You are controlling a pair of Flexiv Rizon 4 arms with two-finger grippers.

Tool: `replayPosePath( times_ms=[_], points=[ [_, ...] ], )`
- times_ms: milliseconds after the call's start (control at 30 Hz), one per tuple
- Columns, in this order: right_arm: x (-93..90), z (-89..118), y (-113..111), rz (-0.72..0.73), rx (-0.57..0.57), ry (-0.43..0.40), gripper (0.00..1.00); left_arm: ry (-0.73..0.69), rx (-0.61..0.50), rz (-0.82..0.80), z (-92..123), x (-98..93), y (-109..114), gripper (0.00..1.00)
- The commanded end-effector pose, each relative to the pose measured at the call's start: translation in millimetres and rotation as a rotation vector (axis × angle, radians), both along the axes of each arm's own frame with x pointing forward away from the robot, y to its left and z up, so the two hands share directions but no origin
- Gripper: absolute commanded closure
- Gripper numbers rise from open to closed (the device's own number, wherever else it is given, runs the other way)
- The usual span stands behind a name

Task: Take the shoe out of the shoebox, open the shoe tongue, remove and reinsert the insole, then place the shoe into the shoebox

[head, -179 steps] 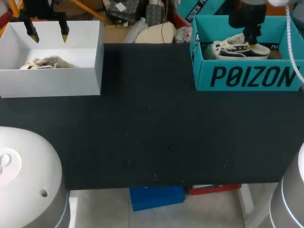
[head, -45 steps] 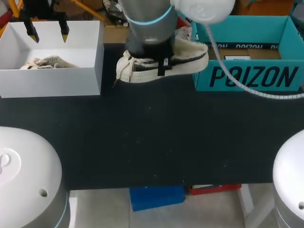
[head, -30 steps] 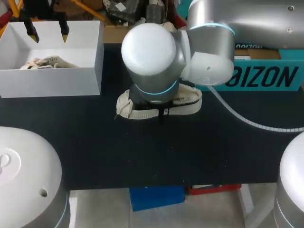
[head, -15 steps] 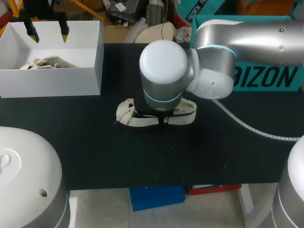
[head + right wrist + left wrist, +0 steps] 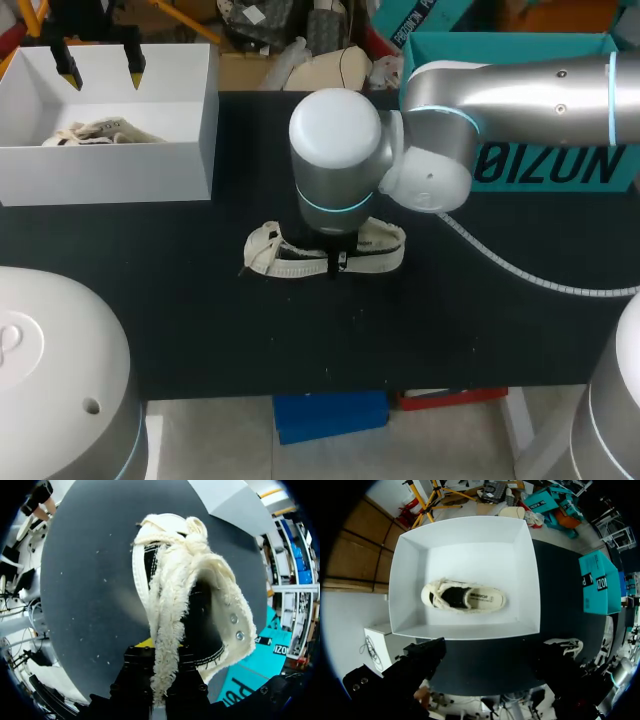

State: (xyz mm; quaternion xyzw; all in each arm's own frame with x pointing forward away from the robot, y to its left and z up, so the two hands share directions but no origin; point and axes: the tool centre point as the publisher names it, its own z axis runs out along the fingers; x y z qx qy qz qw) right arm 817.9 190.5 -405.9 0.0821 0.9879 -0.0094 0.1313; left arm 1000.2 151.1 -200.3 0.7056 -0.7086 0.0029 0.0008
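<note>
One black worktop carries everything. The right arm comes in across the front of the teal shoebox and ends over the middle. There the cream low-top shoe sits on the worktop, well apart from the shoebox, its toe toward the white box. The right claw pinches the shoe's frayed upper edge, which runs between its fingers. A second cream shoe lies in the white box. Above it hangs the left claw, fingers spread, gripping nothing.
</note>
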Motion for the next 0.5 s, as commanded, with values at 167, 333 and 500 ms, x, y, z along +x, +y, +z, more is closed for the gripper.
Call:
replayPosePath(
  times_ms=[167, 333, 500],
  points=[
    [-0.2, 10.8, 4.7, 0.006, -0.01, 0.036, 0.0, 0.001, 0.003, 0.002, 0.2, -0.3, -0.3, 0.0],
    [2.1, 48.7, -6.2, 0.047, 0.025, 0.069, 0.0, 0.001, 0.003, 0.002, 0.2, -0.3, -0.3, 0.0],
    [8.8, 90.2, -11.7, 0.28, 0.141, 0.104, 0.0, 0.001, 0.003, 0.002, 0.2, -0.3, -0.3, 0.0]
  ],
)
